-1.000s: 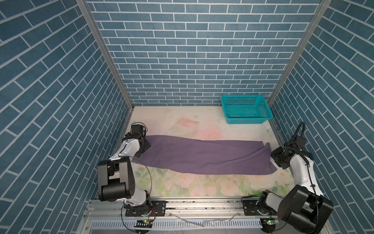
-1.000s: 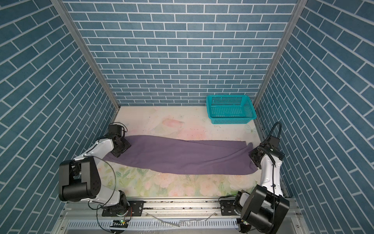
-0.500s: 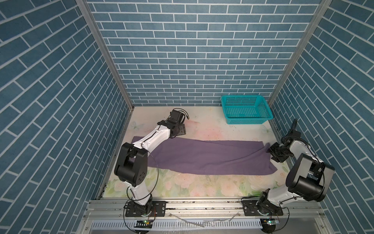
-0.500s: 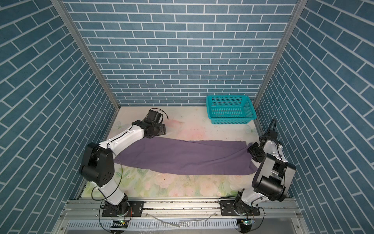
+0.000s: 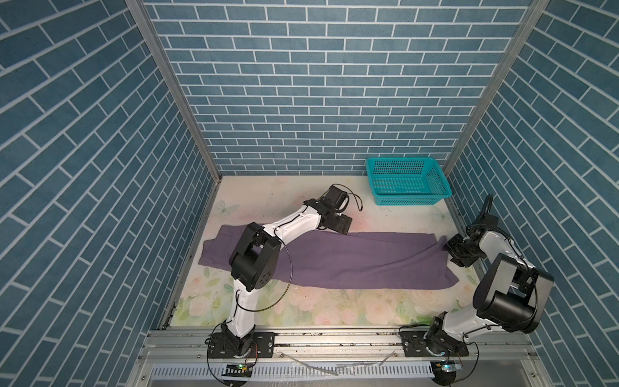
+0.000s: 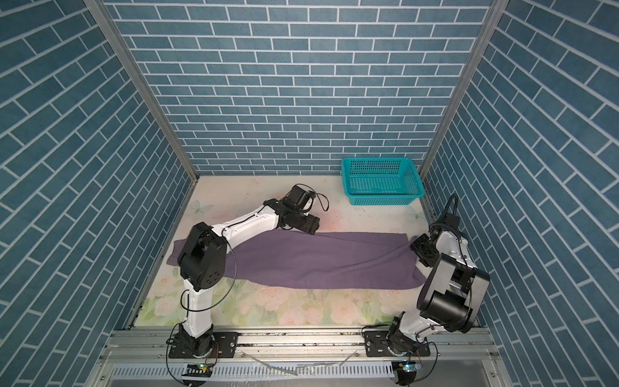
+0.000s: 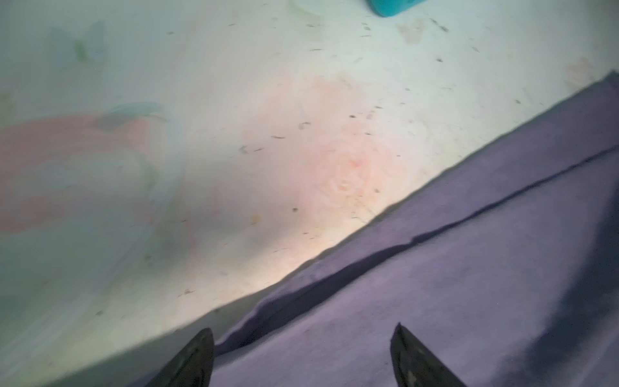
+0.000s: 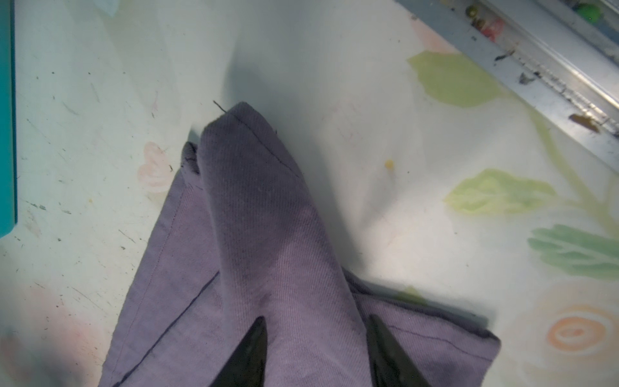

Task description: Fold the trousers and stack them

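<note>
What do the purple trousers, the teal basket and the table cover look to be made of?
The trousers: matte woven cloth, possibly cotton twill; fine diagonal ribs and stitched seams show.
The basket: seemingly moulded plastic; rigid walls with a regular perforated grid.
The table cover: smooth printed sheet, perhaps vinyl; floral print, scuff marks.

The left arm (image 5: 288, 228) and right arm (image 5: 492, 244) are alike: white shells between bulky black joint housings. Just behind the left claw (image 5: 342, 226) a thin black cable (image 5: 361, 205) loops free, and behind the right claw (image 5: 452, 249) a thicker black lead (image 5: 486, 206) arches. The fingers (image 8: 254, 351) are dark and taper to points.
</note>
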Robot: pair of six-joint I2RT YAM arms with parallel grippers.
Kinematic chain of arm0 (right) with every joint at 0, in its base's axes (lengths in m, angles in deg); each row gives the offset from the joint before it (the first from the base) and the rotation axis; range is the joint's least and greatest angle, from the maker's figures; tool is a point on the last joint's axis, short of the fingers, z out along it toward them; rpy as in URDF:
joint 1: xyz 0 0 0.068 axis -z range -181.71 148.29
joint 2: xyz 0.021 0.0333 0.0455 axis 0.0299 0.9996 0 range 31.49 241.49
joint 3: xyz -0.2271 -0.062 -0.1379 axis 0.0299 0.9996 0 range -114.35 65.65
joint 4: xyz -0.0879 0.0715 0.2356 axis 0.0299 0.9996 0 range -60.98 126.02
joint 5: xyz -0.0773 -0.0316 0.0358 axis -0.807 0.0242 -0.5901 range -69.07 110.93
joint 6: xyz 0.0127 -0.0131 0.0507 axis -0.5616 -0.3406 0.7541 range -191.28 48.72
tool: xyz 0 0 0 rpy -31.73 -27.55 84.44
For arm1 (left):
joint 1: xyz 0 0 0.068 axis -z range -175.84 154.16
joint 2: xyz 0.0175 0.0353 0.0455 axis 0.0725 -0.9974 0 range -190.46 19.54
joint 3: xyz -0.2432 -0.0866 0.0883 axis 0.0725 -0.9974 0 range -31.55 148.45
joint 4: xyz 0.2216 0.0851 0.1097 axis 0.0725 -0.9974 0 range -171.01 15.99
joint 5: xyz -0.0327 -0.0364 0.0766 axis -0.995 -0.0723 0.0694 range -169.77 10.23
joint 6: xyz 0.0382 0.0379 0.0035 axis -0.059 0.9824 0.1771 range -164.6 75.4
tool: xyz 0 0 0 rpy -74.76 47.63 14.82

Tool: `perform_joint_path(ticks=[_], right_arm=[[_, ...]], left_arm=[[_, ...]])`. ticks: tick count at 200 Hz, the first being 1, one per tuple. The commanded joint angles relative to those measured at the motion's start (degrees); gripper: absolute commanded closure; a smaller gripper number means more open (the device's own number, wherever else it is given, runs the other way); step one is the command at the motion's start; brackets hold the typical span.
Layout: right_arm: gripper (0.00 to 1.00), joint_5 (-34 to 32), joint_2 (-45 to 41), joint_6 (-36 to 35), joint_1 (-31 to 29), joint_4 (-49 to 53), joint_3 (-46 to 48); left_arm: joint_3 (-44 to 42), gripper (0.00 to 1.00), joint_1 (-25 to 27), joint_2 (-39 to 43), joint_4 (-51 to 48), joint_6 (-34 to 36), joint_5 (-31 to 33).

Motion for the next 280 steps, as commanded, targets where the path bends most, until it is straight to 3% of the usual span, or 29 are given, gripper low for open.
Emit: perform_joint_path(ticks=[1,29,75,104,115,137,157,249,280], right_arm=[[0.51,-0.8,0.2,-0.4,-0.3,0.4,-0.8],[0.51,-1.2,0.6,-0.9,-0.2,0.7,-0.6],[0.51,-0.7,1.3,-1.2,-0.3,-0.8,0.4],[0.52,0.3,2.2,-0.8,-0.2,-1.8,1.0],[0.52,0.2,2.6,-1.0,-0.2,-1.8,0.9],[0.52,0.6,2.7,-0.9,-0.2,-1.7,0.8],[0.52,-0.3,2.6,-1.3,-0.2,-1.2,0.5],[0.52,-4.5,-1.3,-1.0,-0.2,0.2,-1.6],[0.52,-5.1,-1.4,-0.6,-0.2,0.5,-1.5]], left_arm=[[2.5,0.21,0.8,-3.8,-3.8,4.2,-4.4],[6.4,0.28,0.8,-8.2,-6.4,4.4,-6.4],[8.6,0.31,0.9,-11.6,-8.3,4.8,-4.7],[8.6,0.42,0.9,-12.1,-7.8,4.5,-5.0],[8.8,0.48,0.9,-12.5,-7.6,4.2,-5.5],[9.8,0.81,0.9,-13.5,-8.1,4.0,-6.8],[11.5,1.0,1.0,-14.4,-9.9,4.7,-6.0],[12.4,1.0,0.9,-6.3,-12.8,5.5,5.4],[9.9,1.0,-0.1,-3.8,-10.1,4.0,6.1]])
